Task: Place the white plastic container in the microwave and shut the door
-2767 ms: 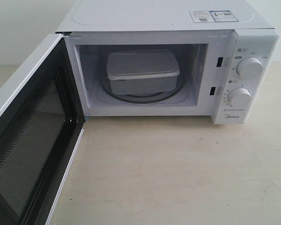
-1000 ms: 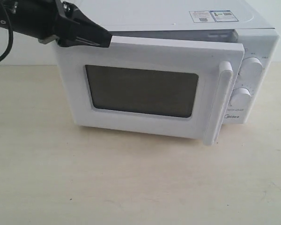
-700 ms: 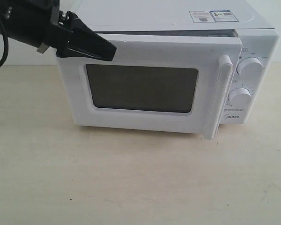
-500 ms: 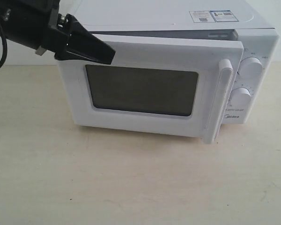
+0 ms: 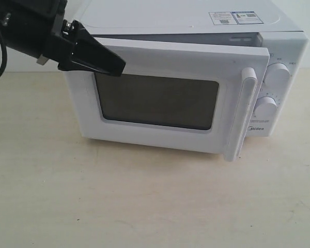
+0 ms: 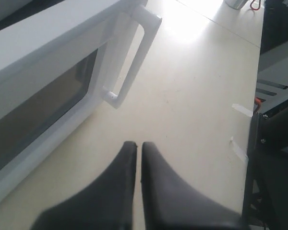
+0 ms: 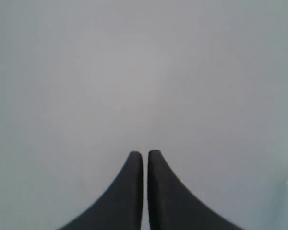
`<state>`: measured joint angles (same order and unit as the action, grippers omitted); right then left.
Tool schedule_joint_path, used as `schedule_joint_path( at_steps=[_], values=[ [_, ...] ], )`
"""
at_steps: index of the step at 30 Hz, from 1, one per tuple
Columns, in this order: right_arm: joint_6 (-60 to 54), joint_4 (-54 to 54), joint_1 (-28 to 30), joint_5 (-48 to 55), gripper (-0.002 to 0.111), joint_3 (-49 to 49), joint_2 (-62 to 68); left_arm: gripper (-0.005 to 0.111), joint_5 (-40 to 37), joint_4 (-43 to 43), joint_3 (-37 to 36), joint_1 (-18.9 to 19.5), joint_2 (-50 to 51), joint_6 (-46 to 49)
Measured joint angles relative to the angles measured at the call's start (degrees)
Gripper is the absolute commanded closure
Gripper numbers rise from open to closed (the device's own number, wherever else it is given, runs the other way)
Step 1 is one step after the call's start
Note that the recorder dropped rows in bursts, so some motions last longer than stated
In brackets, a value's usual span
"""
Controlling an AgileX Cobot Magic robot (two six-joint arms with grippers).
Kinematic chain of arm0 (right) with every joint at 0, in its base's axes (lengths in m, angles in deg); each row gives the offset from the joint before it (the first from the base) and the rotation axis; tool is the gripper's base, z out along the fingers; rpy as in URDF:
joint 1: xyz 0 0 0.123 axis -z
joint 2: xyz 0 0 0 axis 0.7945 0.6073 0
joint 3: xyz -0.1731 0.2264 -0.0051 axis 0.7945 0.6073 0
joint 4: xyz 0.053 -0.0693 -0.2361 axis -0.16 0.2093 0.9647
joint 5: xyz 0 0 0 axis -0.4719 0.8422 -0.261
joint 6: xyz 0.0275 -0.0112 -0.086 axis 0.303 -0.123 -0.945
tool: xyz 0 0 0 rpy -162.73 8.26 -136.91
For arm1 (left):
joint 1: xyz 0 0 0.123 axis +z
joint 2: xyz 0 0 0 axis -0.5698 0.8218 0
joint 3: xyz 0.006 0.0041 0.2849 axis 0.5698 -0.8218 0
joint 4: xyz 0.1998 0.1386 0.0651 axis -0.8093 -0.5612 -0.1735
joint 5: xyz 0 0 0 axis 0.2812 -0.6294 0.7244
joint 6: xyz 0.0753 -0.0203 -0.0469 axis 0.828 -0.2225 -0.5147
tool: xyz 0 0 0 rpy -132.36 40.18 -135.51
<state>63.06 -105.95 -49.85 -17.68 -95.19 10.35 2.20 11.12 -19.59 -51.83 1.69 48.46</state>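
Observation:
The white Midea microwave stands at the back of the table. Its door is swung almost fully across the front, with the handle side still standing a little off the body. The white plastic container is hidden behind the dark window. My left gripper is shut and empty, its tips at the door's upper hinge-side corner. In the left wrist view the left gripper hangs over the table beside the door and handle. My right gripper is shut, facing a blank grey surface.
Two round knobs show past the door's edge. The pale table stretches in front of the microwave. In the left wrist view a dark frame lines the table's far edge.
The door, wide open with the container showing 2.8 s ago, has swung nearly shut. It went closest 0.7 s ago, then eased back out slightly. My left gripper has moved sideways along the door.

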Motion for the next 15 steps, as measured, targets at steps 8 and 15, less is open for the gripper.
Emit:
schedule_joint_path(
  at_steps=[8,15],
  values=[
    [19.63,1.95,0.0,-9.21,0.108,-15.5,11.61,0.102,-0.55,0.0,0.0,0.0,0.0,-0.72],
    [24.59,49.93,0.0,-3.21,0.108,-34.88,26.03,0.102,-1.83,0.0,0.0,0.0,0.0,-0.82]
  ],
)
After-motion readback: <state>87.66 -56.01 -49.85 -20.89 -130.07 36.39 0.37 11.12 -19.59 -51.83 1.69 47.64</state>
